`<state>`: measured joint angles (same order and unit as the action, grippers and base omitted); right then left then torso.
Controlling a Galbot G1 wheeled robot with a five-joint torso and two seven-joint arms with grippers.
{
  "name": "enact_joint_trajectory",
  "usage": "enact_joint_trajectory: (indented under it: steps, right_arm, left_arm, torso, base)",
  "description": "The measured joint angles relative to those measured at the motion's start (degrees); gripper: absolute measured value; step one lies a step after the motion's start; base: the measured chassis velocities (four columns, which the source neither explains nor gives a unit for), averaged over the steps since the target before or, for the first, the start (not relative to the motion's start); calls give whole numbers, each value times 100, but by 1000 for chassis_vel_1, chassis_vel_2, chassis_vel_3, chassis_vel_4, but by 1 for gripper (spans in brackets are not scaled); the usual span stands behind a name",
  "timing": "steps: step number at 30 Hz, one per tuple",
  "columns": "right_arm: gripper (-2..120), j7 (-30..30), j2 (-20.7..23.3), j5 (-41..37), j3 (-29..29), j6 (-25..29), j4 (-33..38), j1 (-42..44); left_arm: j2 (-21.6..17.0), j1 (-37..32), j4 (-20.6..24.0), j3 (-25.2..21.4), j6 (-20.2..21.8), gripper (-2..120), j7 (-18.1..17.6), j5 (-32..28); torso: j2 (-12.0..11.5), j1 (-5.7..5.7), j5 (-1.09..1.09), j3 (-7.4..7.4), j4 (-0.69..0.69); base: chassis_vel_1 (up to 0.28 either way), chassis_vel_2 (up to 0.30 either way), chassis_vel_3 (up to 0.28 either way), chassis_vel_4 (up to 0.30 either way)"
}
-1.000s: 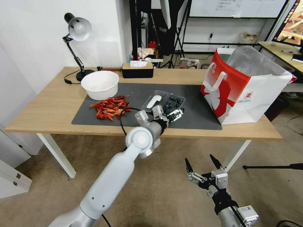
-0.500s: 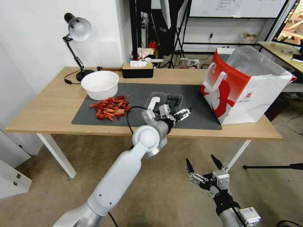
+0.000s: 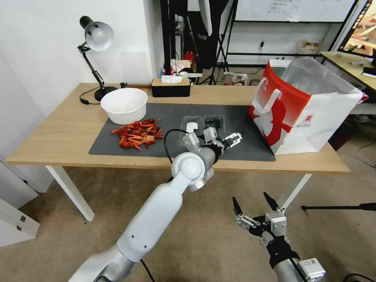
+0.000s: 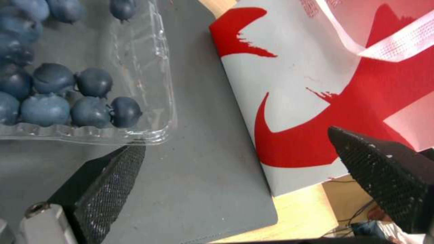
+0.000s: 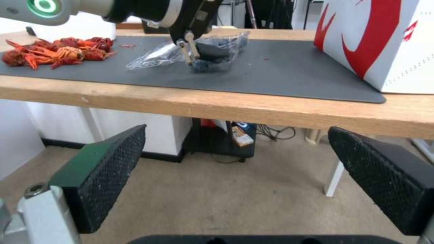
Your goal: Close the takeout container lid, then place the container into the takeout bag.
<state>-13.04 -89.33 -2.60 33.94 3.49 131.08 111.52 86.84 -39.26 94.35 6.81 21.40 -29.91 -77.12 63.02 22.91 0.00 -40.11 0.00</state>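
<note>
A wooden table (image 3: 58,133) carries a dark grey mat (image 3: 250,149), a desk lamp (image 3: 96,39), a black tissue box (image 3: 170,87) and the red-and-white bag (image 3: 305,113), which seems to rest partly on the mat. The mat holds a white bowl (image 3: 124,105), red crayfish (image 3: 137,134) and the open berry box (image 3: 209,124).

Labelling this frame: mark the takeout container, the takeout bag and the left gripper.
takeout container (image 4: 67,101), left wrist view, berries in the tray.
takeout bag (image 3: 309,113), head view, white side panel.
left gripper (image 3: 230,140), head view, between fingertips.

Takeout container (image 3: 207,124) on mat (image 3: 250,147), takeout bag (image 3: 309,113) right, bowl (image 3: 124,105) left
</note>
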Motion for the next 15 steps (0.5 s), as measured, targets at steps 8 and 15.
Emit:
enact_joint_trajectory:
  steps: [8, 15]
  right_arm:
    - [100, -14, 3, -44, 59, 52, 24, 50]
    - [100, -26, -6, -48, 73, 95, 37, 77]
  left_arm:
    - [184, 125, -249, 51, -20, 100, 3, 65]
    - [286, 210, -405, 56, -39, 100, 27, 99]
  torso:
    - [0, 0, 0, 0, 0]
    - [0, 0, 0, 0, 0]
  base:
    - [0, 0, 0, 0]
    - [0, 0, 0, 0]
